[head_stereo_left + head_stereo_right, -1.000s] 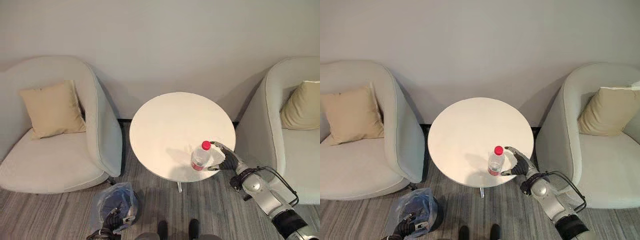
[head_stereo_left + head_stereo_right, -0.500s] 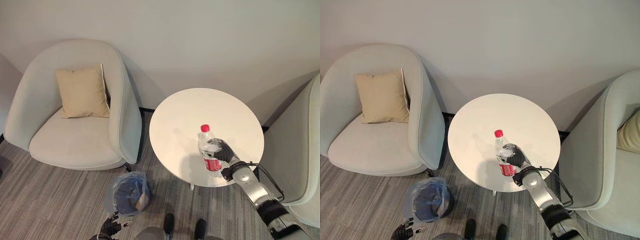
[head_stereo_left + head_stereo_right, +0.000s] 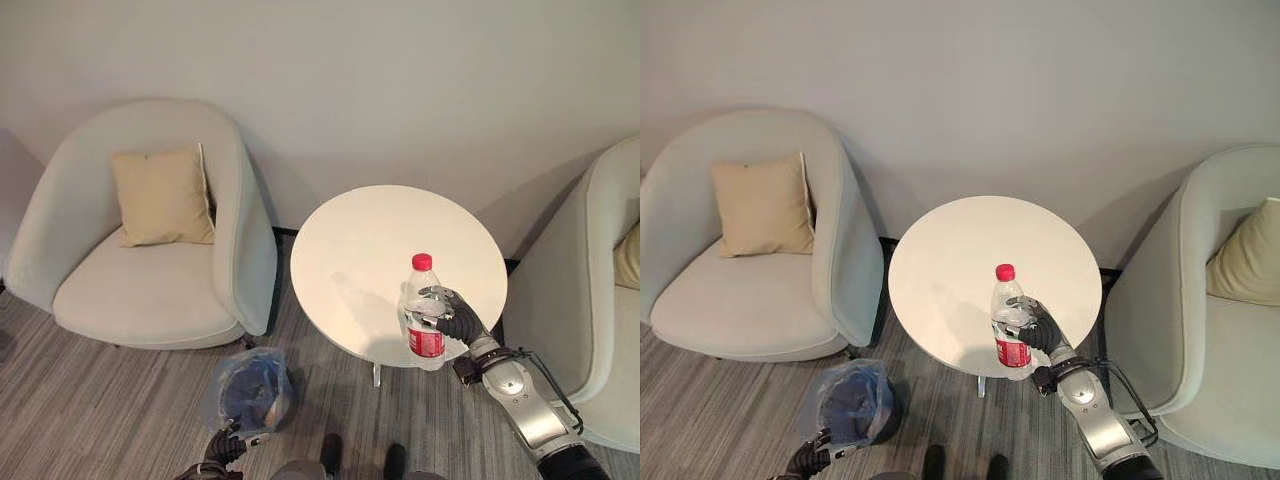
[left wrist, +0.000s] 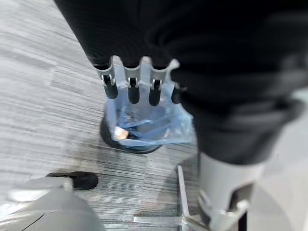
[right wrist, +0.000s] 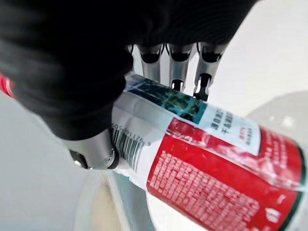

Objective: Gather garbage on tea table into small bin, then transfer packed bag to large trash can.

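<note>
Grey striped carpet [image 3: 90, 400] runs under a round white table [image 3: 370, 250] that stands between two pale armchairs, the left armchair [image 3: 150, 290] holding a tan cushion [image 3: 162, 195] and the right armchair [image 3: 1210, 350] holding another cushion [image 3: 1248, 255], all against a plain light wall. We see our right hand [image 3: 452, 318] over the near right part of the table, its fingers and thumb curled round a clear plastic bottle [image 3: 423, 315] with a red cap and a red label; the bottle stands nearly upright in that grip, its base at about the table's near edge, and we cannot tell whether it touches the tabletop. Our right wrist view shows the same hold from close by: the fingers [image 5: 178, 67] wrap over the bottle's label [image 5: 216, 168]. On the carpet just in front of the left armchair and to the left of the table's foot sits the small bin [image 3: 252, 388], dark and lined with a bluish clear bag [image 4: 159, 130], with a few scraps lying inside. Our left hand [image 3: 225, 447] hangs low just beside the near side of the bin; in the left wrist view its fingers [image 4: 132, 91] point down straight and relaxed above the bag's rim, holding nothing.
</note>
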Robot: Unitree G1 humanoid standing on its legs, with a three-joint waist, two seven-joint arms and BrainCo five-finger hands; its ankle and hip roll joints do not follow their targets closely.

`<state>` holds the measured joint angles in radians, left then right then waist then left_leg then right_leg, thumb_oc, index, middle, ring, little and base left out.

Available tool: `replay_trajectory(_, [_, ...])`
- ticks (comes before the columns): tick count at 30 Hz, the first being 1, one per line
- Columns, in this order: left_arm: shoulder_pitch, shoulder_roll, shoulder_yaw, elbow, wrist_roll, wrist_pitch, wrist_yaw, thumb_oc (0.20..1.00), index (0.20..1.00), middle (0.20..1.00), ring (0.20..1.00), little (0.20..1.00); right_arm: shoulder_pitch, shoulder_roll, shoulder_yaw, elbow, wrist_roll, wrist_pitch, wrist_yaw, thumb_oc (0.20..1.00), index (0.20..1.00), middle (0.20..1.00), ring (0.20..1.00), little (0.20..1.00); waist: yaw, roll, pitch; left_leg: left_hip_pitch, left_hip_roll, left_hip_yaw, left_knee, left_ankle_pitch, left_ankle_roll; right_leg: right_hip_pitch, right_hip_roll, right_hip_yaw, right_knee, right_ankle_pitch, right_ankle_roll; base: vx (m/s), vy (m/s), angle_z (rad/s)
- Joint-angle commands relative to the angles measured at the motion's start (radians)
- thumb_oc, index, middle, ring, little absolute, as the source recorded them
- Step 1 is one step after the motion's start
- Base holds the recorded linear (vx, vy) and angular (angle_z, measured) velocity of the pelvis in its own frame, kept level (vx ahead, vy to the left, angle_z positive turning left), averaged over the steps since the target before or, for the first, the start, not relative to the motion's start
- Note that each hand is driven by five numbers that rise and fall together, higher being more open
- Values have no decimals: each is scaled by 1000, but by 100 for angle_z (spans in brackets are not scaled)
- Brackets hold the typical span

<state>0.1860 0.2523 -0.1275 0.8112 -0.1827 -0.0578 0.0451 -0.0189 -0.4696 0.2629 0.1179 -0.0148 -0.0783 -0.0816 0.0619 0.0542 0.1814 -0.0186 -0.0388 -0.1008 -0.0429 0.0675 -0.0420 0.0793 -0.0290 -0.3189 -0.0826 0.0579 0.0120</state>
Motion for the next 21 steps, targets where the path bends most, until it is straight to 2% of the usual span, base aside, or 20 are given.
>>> replay_trajectory(1, [-50, 35, -26, 24, -34, -25, 15, 1000, 1000, 1000, 1000, 1000, -49, -10, -29, -118, 35, -98, -30, 200, 200, 200, 200, 200, 33, -35, 15, -94, 41, 84, 124, -40, -50, 30, -34, -5, 48, -191, 31, -144, -7, 84])
replay_trajectory(2, [-47, 31, -31, 14, -32, -28, 16, 1000, 1000, 1000, 1000, 1000, -47, -17, -38, -118, 24, -95, -44, 200, 200, 200, 200, 200, 30, -37, 26, -113, 56, 142, 152, -43, -38, 30, -46, -39, 51, -193, 29, -154, 36, 125])
replay_trajectory(3, [-45, 27, -34, 3, -27, -30, 15, 1000, 1000, 1000, 1000, 1000, -53, -27, -49, -115, 7, -90, -62, 200, 200, 200, 200, 200, 19, -37, 27, -122, 85, 234, 163, -47, -22, 28, -56, -73, 49, -192, 31, -112, 43, 134])
replay_trajectory(4, [-45, 27, -34, 3, -27, -30, 15, 1000, 1000, 1000, 1000, 1000, -53, -27, -48, -115, 7, -90, -62, 200, 200, 200, 200, 200, 20, -37, 27, -123, 85, 234, 164, -47, -22, 27, -56, -72, 49, -191, 31, 4, 50, 137])
replay_trajectory(5, [-55, 25, -39, -3, -19, -33, 17, 1000, 1000, 1000, 1000, 1000, -69, -33, -56, -107, -7, -84, -81, 200, 200, 200, 200, 200, 6, -41, 22, -113, 110, 321, 181, -74, -26, 37, -65, -97, 43, -204, 37, 40, 41, 91])
replay_trajectory(8, [-68, 26, -43, -10, -10, -34, 19, 1000, 1000, 1000, 1000, 1000, -104, -44, -63, -95, -19, -72, -102, 200, 200, 200, 200, 200, -3, -35, 13, -92, 136, 420, 169, -83, -24, 42, -81, -155, 41, -197, 43, 53, 113, 87])
replay_trajectory(13, [-66, 22, -43, 4, 9, -32, 20, 1000, 1000, 1000, 1000, 1000, -123, -34, -53, -79, -23, -64, -103, 200, 200, 200, 200, 200, 0, -32, 2, -64, 124, 420, 148, -99, -17, 66, -98, -175, 44, -191, 59, 118, 152, 47])
replay_trajectory(17, [-63, 30, -32, -1, 15, -21, 18, 1000, 1000, 1000, 1000, 1000, -140, -6, -29, -69, -27, -56, -81, 200, 200, 200, 200, 200, 17, -33, 1, -34, 82, 395, 130, -136, 29, 26, -158, -152, 198, -211, 78, 146, 267, 20])
replay_trajectory(18, [-81, 44, -27, 0, 14, -21, 24, 1000, 1000, 1000, 1000, 1000, -147, 3, -19, -74, -28, -59, -79, 200, 200, 200, 200, 200, 14, -31, 14, -33, 69, 379, 132, -147, 45, -32, -179, -108, 291, -215, 91, 88, 202, -10])
replay_trajectory(21, [-94, 54, -27, -30, 4, -28, 30, 1000, 1000, 1000, 1000, 1000, -149, -1, -7, -93, -38, -61, -66, 200, 200, 200, 200, 200, -15, -26, 35, -31, 48, 349, 114, -134, 67, -150, -124, 45, 338, -192, 86, -4, 117, 8])
